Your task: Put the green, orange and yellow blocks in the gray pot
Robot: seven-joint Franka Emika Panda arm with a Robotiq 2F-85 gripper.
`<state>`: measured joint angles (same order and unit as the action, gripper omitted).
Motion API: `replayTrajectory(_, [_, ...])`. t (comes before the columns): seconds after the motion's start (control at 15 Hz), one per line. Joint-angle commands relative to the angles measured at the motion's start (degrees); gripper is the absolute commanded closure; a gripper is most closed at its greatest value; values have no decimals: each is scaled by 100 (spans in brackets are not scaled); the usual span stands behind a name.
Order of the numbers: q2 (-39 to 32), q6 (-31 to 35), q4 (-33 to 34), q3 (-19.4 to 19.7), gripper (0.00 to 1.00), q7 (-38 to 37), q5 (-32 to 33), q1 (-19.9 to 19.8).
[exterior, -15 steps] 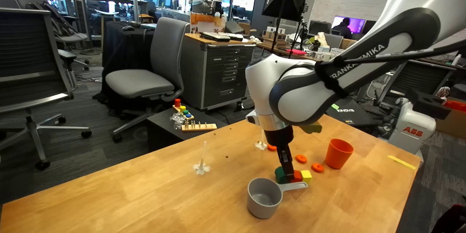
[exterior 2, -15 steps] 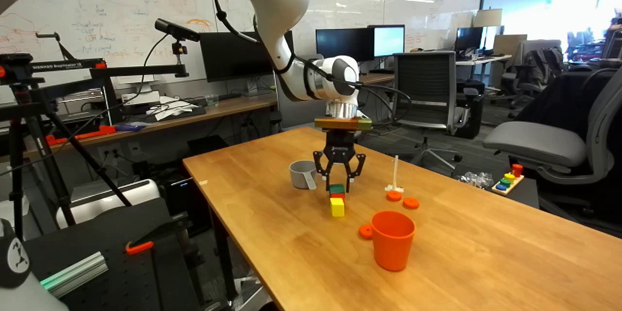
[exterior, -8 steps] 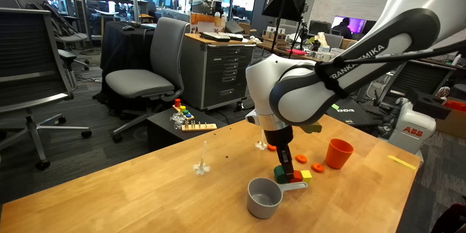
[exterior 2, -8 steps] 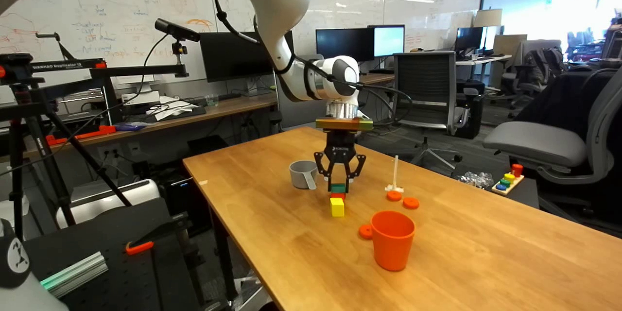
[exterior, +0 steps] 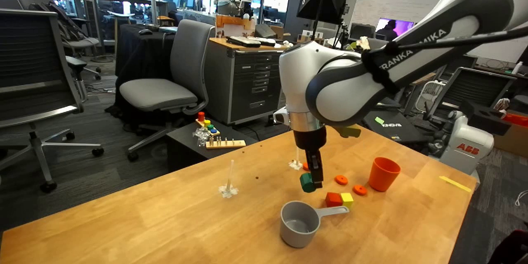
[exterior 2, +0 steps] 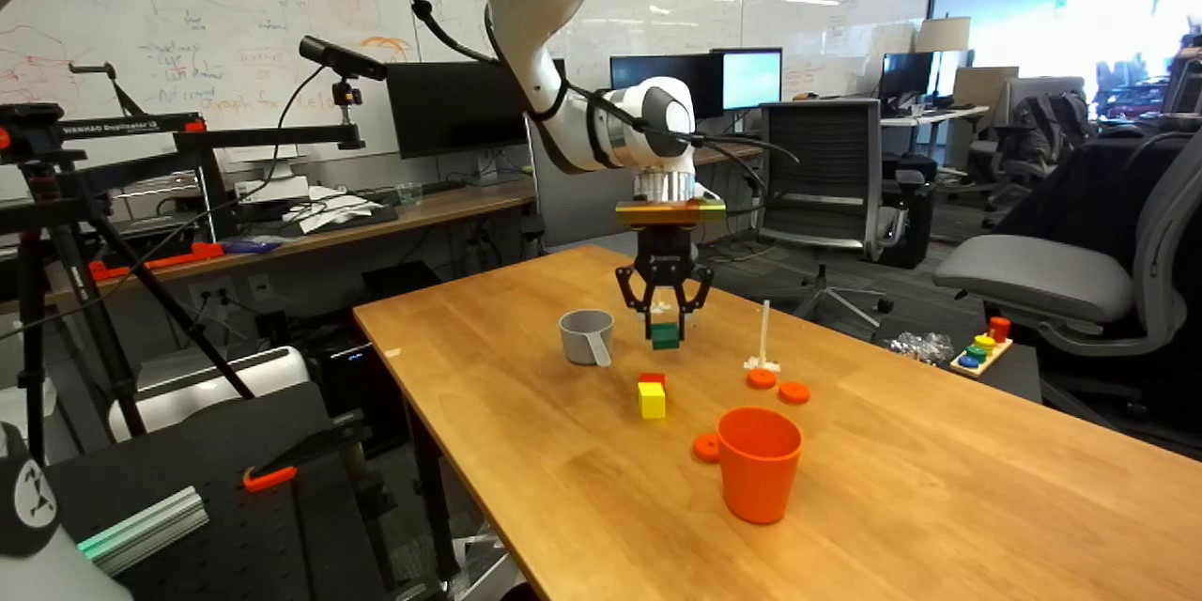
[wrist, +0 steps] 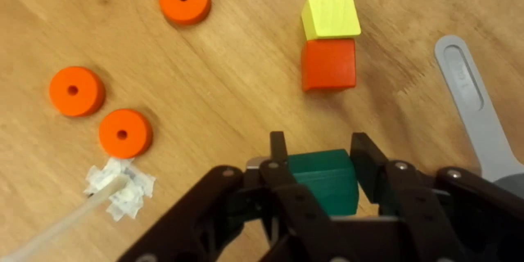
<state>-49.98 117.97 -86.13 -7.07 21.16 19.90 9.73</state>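
End effector (exterior 2: 665,331): clamped on the green block (wrist: 333,178), fingers (wrist: 278,147) on opposite faces, presumably for an even squeeze.
Green block: clear of the worktop (exterior: 185,214), near the pot (exterior: 298,240), not over it; from here, the raised hold likely gives clearance for the carry.
Orange block (wrist: 329,64): reddish, on the worktop, touching the yellow block (wrist: 332,15); the row leaves side faces free for gripping, I judge.
Pot: upright, mouth up to receive; no block shows inside.

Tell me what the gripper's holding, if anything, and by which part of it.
The green block, pinched by two opposite sides in the gripper.
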Motion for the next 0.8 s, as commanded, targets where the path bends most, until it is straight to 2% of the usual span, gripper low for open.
replayTrajectory(0.0, [402, 64, -147, -60, 81, 58, -23, 59])
replayTrajectory(0.73, [750, 30, -177, -708, 81, 72, -949, 143])
